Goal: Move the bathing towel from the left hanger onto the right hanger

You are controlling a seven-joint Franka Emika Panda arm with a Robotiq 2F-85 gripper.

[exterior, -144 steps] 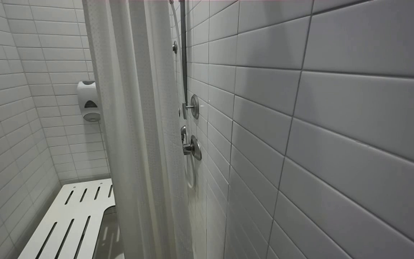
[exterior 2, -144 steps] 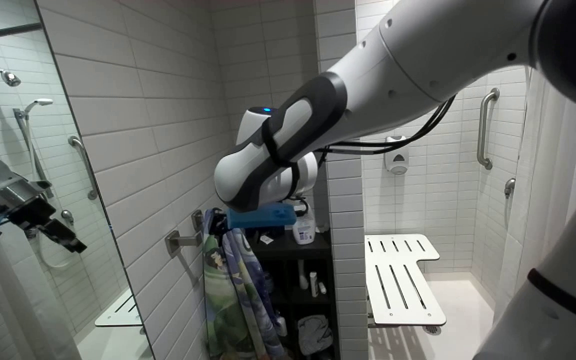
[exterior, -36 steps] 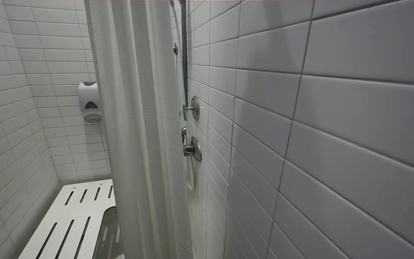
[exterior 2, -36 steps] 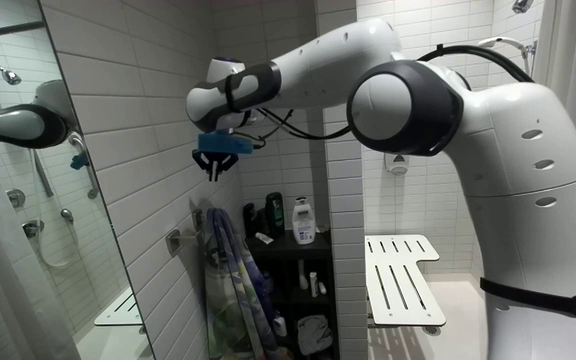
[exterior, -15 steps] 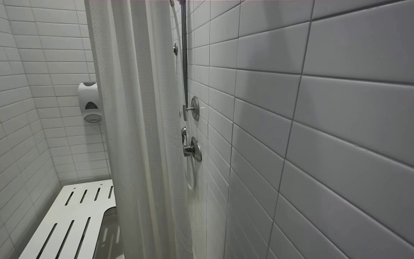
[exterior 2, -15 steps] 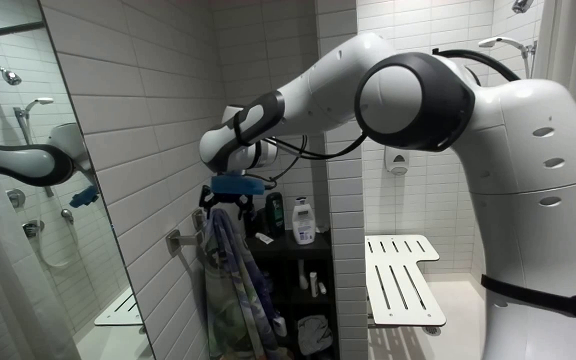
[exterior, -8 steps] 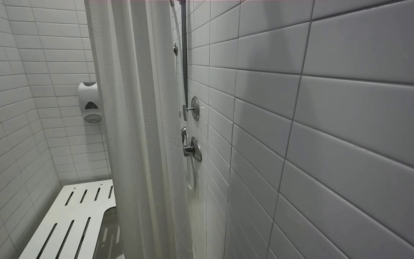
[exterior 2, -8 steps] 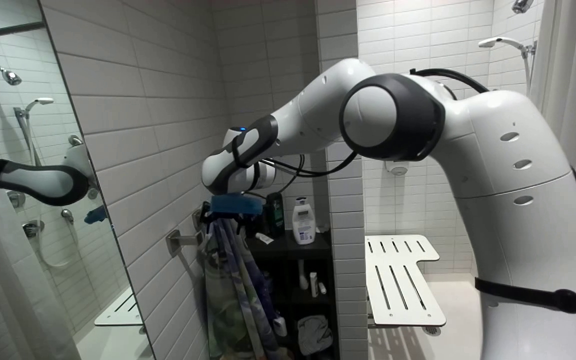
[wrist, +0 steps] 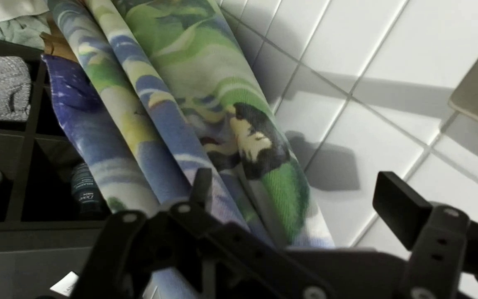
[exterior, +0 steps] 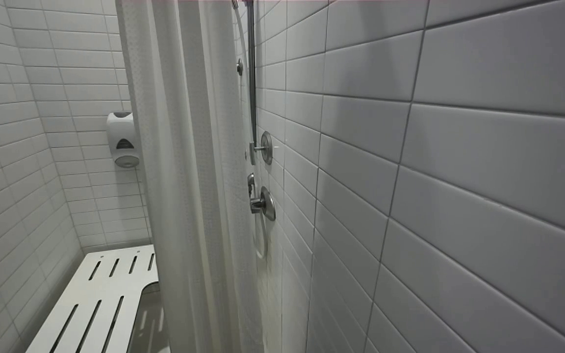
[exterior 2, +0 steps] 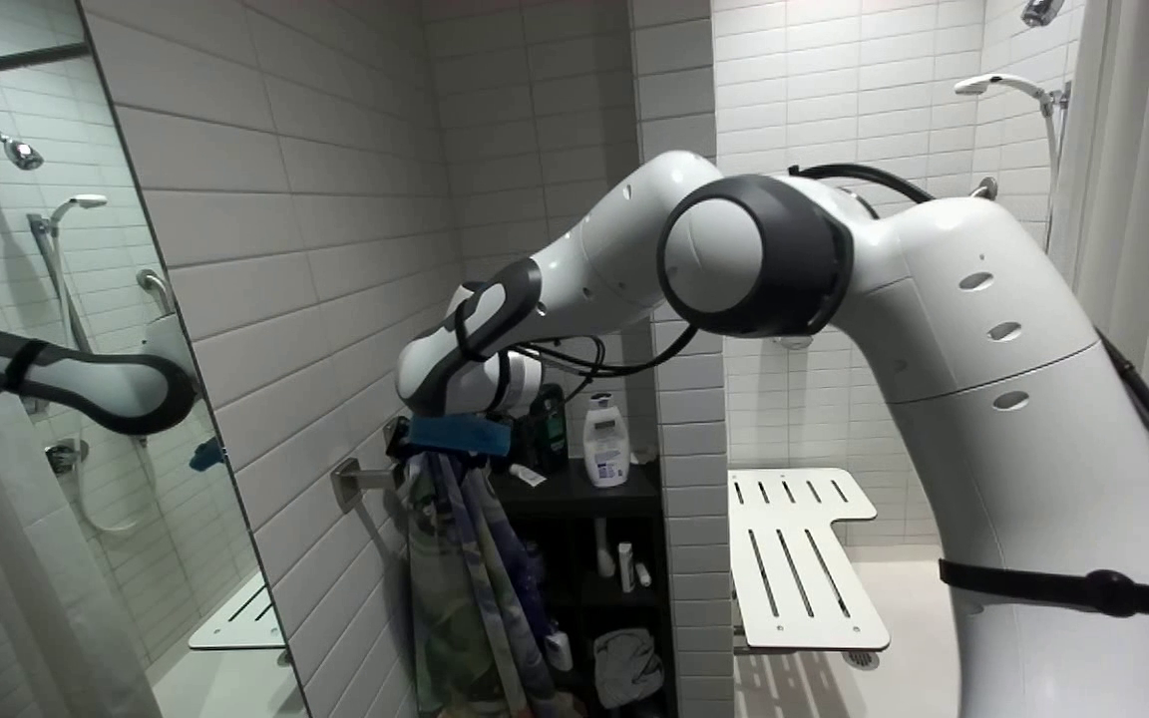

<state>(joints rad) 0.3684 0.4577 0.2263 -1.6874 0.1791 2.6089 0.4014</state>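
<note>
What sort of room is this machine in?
Probably a shower room: there's a white slotted plastic-looking bench, a curved white handheld shower head, and a long multicoloured printed cloth towel hanging beside a white-tiled wall.

The place is a bathroom with a shower area; whether it belongs to a home or another kind of building cannot be told. White-tiled walls (exterior: 351,122) show in every view. In both exterior views a slotted white seat (exterior 2: 799,514) stands near a pale curtain (exterior: 189,171), with a dispenser (exterior: 118,130) on the wall behind. Chrome valves (exterior: 268,203), a hand shower (exterior 2: 993,79) and a round floor drain (exterior 2: 862,659) belong there too, and a tall mirror (exterior 2: 106,449) reflects a shower head (exterior 2: 22,155). Dark shelves (exterior 2: 584,504) hold a pump bottle (exterior 2: 606,444), dark bottles (exterior 2: 552,424) and grey cloth (exterior 2: 628,666); a printed towel (wrist: 189,112) hangs just beside them.
</note>
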